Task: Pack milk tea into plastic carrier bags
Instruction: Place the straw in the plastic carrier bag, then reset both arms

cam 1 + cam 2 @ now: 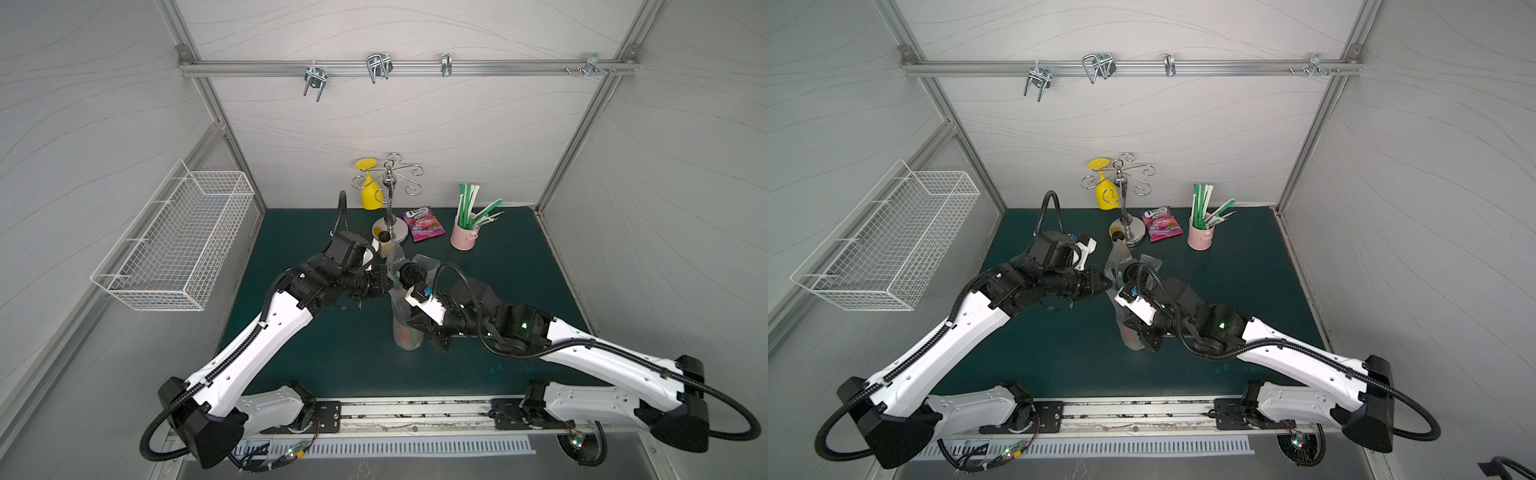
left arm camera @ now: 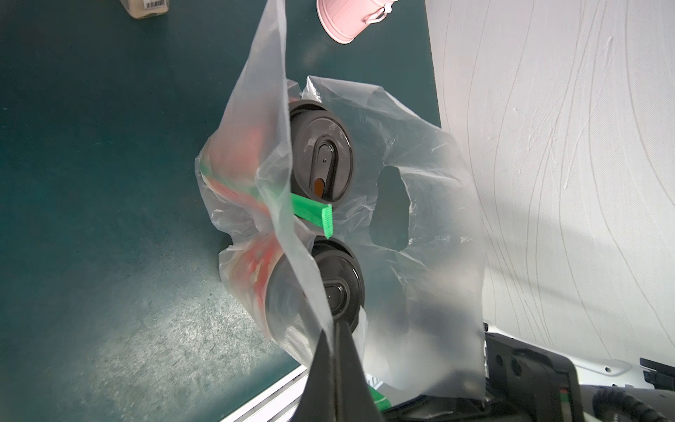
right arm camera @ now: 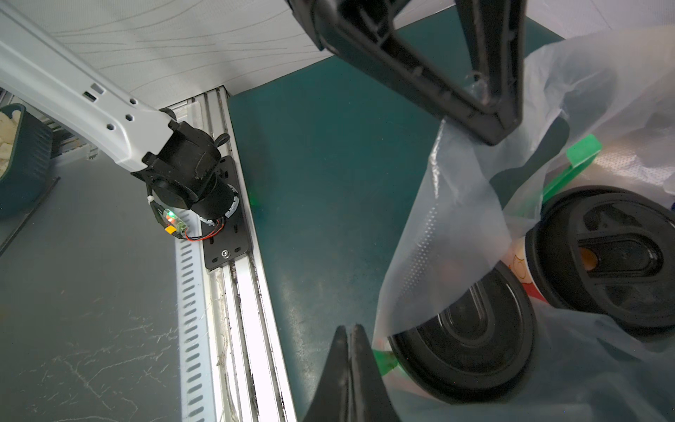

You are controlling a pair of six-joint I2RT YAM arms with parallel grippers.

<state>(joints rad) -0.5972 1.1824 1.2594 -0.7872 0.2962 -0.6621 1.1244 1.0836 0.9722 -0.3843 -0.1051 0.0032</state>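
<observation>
Green mat [image 1: 332, 365] fills both top views, and we find the bag [image 1: 400, 309] mid-table with both cups [image 1: 411, 272] standing inside. Over to the left wrist: the left gripper [image 2: 334, 329] is clamped on the bag's rim. From the right wrist we see the right gripper [image 3: 349, 329], jaws pressed together, just beside the bag.

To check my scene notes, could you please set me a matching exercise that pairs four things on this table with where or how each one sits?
Things
1. milk tea cups
2. purple snack packet
3. yellow goblet
4. green-wrapped straws

Places or states
A. upside down on the chrome rack
B. standing in the pink bucket
C. inside the clear plastic bag
D. lying flat on the green mat beside the rack's base

Pairs: 1-C, 2-D, 3-A, 4-B
</observation>
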